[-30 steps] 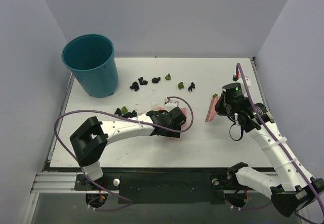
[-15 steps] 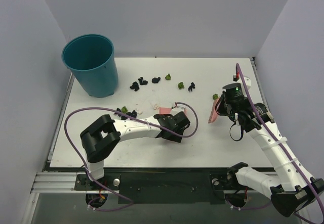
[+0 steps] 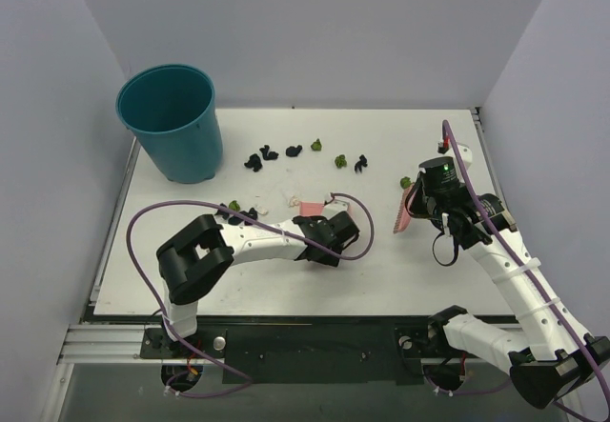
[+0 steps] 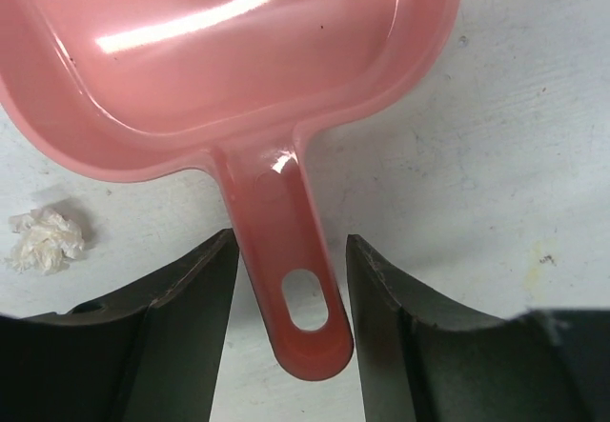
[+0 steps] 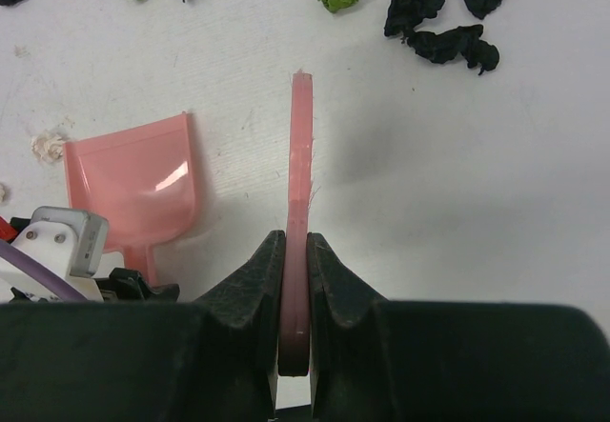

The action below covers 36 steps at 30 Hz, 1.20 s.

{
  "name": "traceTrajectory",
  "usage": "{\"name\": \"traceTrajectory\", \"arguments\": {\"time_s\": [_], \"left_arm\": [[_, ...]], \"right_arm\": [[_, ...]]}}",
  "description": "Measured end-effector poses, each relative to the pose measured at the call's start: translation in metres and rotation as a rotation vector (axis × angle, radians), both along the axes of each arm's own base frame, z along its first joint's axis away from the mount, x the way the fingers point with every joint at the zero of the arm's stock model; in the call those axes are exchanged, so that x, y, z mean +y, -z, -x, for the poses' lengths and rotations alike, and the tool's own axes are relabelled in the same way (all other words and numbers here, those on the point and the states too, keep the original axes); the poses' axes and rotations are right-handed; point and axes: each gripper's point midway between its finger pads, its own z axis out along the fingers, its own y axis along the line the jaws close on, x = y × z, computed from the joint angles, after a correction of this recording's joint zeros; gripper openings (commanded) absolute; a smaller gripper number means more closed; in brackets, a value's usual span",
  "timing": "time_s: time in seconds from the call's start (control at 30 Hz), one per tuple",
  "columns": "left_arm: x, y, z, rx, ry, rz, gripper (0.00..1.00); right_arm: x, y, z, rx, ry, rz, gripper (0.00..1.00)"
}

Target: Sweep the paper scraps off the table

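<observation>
The pink dustpan lies flat on the white table, also seen in the top view. My left gripper is open, its jaws on either side of the pan's handle. My right gripper is shut on the pink brush, which is held in the air over the table's right. Black and green paper scraps lie in a row toward the back, with more by the left arm. A whitish wad lies left of the handle.
A teal bucket stands at the back left corner. Pale walls close in the table on three sides. A purple cable loops round the left wrist. One green scrap lies just behind the brush.
The left arm's elbow has swung right and the wrist drew back a little; the dustpan now lies flat beyond the open jaws. The right arm with the brush hardly moved.
</observation>
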Motion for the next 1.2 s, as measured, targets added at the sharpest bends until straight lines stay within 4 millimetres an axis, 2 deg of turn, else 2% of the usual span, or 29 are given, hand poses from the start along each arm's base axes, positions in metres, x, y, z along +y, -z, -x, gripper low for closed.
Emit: {"name": "traceTrajectory", "arguments": {"time_s": [0.33,0.57,0.83,1.07,1.2], "left_arm": [[-0.005,-0.004,-0.006,-0.085,-0.004,0.001,0.59],[0.005,0.001,-0.004,-0.135,-0.009,-0.025,0.57],[0.001,-0.014,-0.005,-0.211,-0.015,0.011,0.57],[0.000,-0.017,-0.007,-0.240,-0.018,0.015,0.52],[0.001,-0.017,-0.008,-0.246,-0.024,0.012,0.45]], "right_arm": [[-0.001,0.000,0.000,0.001,-0.001,0.006,0.00],[-0.001,0.000,0.001,0.003,-0.003,0.009,0.00],[-0.001,0.001,0.001,0.005,-0.008,0.015,0.00],[-0.002,0.001,0.001,0.006,-0.011,0.019,0.00],[-0.002,0.001,0.001,0.006,-0.013,0.022,0.00]]}}
